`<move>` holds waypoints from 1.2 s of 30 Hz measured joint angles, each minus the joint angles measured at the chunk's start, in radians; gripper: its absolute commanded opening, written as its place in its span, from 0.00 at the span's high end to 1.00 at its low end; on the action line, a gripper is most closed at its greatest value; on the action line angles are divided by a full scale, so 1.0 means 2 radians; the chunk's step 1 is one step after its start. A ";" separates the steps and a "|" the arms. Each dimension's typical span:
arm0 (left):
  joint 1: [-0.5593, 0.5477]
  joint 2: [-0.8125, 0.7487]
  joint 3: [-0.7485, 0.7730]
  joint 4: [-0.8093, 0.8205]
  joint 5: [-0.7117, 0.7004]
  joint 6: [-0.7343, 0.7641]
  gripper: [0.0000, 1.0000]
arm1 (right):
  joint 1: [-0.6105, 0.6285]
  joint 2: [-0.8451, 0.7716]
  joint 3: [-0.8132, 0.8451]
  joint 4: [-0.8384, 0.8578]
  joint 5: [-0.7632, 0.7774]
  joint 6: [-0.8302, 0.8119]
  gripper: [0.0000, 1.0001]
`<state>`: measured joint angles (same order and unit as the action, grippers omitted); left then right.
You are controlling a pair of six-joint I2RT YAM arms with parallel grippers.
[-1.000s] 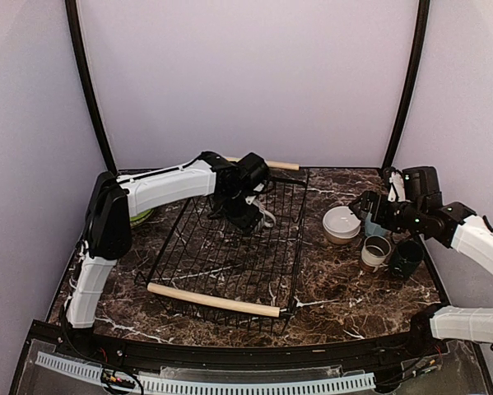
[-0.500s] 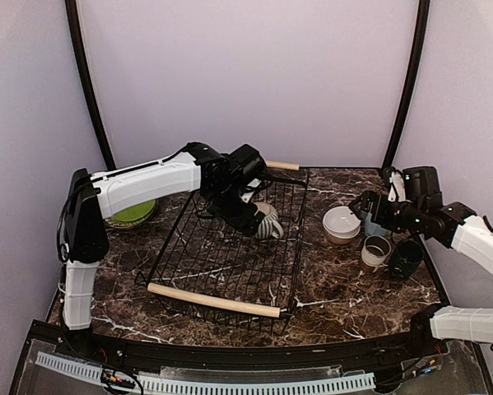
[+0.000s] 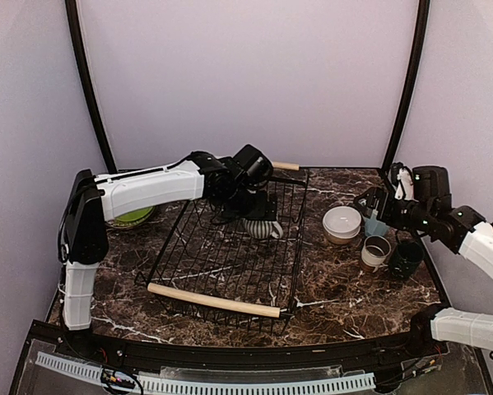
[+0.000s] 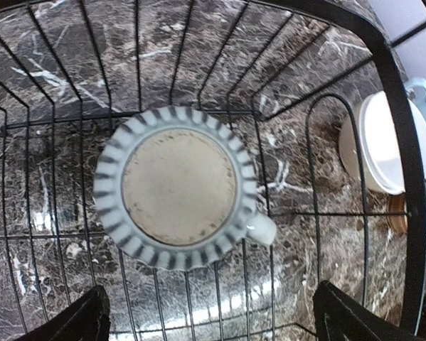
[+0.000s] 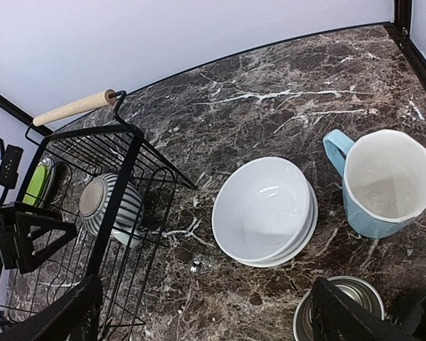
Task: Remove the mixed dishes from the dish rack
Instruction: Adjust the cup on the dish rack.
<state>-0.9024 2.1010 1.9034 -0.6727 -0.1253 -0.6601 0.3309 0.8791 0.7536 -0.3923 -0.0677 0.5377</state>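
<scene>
Your left hand (image 4: 213, 316) is spread wide and holds nothing. The striped mug (image 4: 177, 186) sits directly beneath it inside the rack (image 4: 394, 142), with its unglazed base turned toward the hand. The handle (image 4: 261, 229) points to the hand's right-finger side.

Treat the mug as rigid, fairly heavy ceramic. It is likely brittle against the wires and slippery on its glazed wall. Take hold across the ribbed wall on opposite sides, away from the handle, so that neither finger rides up onto it. The rim is hidden beneath the mug, so do not plan a grip there.

Your right hand (image 5: 205, 316) is also wide open and unloaded. The white bowls (image 5: 264, 211) and the blue mug (image 5: 383, 185) stand on the table (image 5: 284, 92) ahead of it.
</scene>
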 measured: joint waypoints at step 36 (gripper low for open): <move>-0.043 0.170 0.164 -0.090 -0.143 -0.177 0.01 | 0.000 -0.025 -0.027 -0.002 -0.002 0.012 0.01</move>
<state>-0.9890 2.4413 2.2314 -0.8520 -0.4118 -1.0149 0.3309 0.8288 0.7006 -0.3969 -0.0711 0.5621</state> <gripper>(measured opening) 0.990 0.986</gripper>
